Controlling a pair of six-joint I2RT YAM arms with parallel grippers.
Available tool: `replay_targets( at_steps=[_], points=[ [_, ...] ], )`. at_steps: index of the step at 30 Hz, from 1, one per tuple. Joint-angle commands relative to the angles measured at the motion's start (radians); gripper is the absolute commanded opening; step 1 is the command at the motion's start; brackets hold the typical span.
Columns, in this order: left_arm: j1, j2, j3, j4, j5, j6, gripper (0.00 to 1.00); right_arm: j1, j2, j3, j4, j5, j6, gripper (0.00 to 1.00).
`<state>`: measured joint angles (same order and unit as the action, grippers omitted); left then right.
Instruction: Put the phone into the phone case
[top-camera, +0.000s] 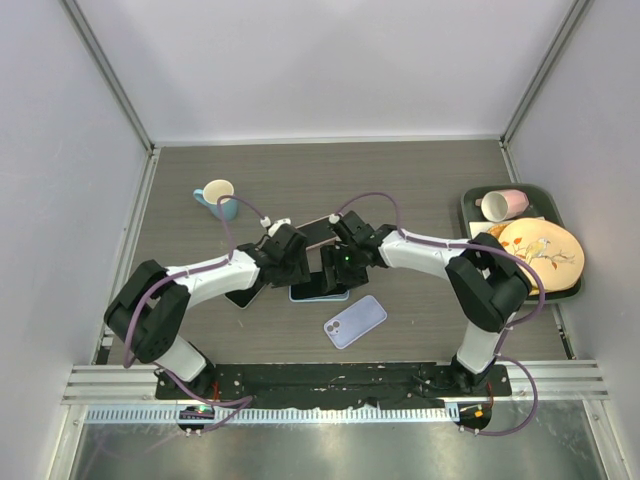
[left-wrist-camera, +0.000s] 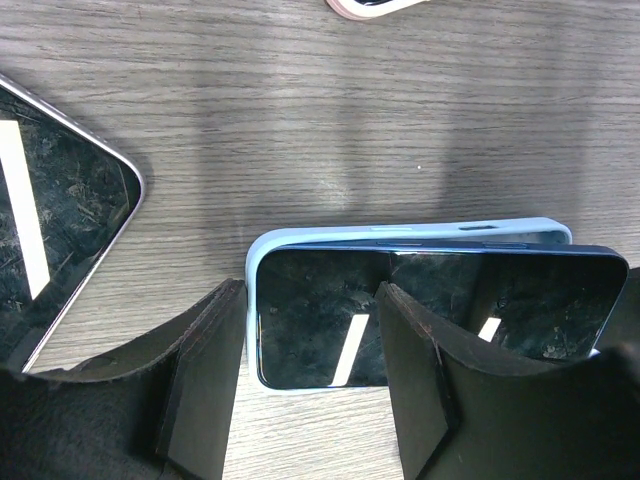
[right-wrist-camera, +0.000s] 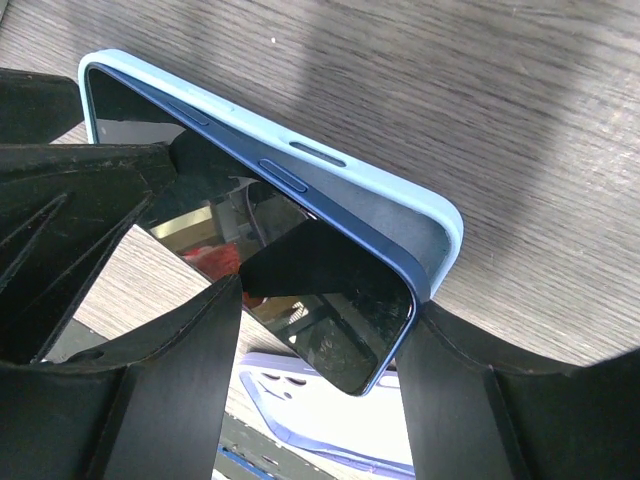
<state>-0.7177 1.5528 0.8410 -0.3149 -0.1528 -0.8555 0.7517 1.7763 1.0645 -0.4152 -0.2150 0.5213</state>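
Left pincer (left-wrist-camera: 305, 300) and right pincer (right-wrist-camera: 325, 300) are both spread open over the phone (left-wrist-camera: 500, 290), which is seen tilted, only half seated in the pale blue case (left-wrist-camera: 420, 230).

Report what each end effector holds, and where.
Nothing clearly held. The left end effector stands open over one end of the phone; the right end effector open around its raised corner, above the case.

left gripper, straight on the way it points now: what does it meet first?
The dark blue phone, half-seated in the light blue case. The left gripper points down at its end; depth is unclear, so it may already touch.
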Motion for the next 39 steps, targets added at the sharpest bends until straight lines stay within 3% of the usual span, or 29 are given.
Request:
replay_targets(
  at_steps=[1, 17, 24, 39],
  points=[
    [-0.009, -0.017, -0.014, -0.015, 0.050, 0.009, 0.58, 0.080, 0.121, -0.029, 0.001, 0.031, -0.075, 0.63],
    [-0.011, -0.023, 0.004, -0.084, -0.004, 0.035, 0.58, 0.103, 0.114, -0.008, -0.092, 0.132, -0.089, 0.66],
    [-0.011, 0.007, 0.018, -0.133, -0.071, 0.027, 0.57, 0.133, 0.028, -0.003, -0.094, 0.163, -0.095, 0.72],
    [-0.012, 0.084, 0.020, -0.162, -0.097, 0.019, 0.56, 0.141, -0.090, 0.049, -0.106, 0.126, -0.107, 0.73]
  ],
)
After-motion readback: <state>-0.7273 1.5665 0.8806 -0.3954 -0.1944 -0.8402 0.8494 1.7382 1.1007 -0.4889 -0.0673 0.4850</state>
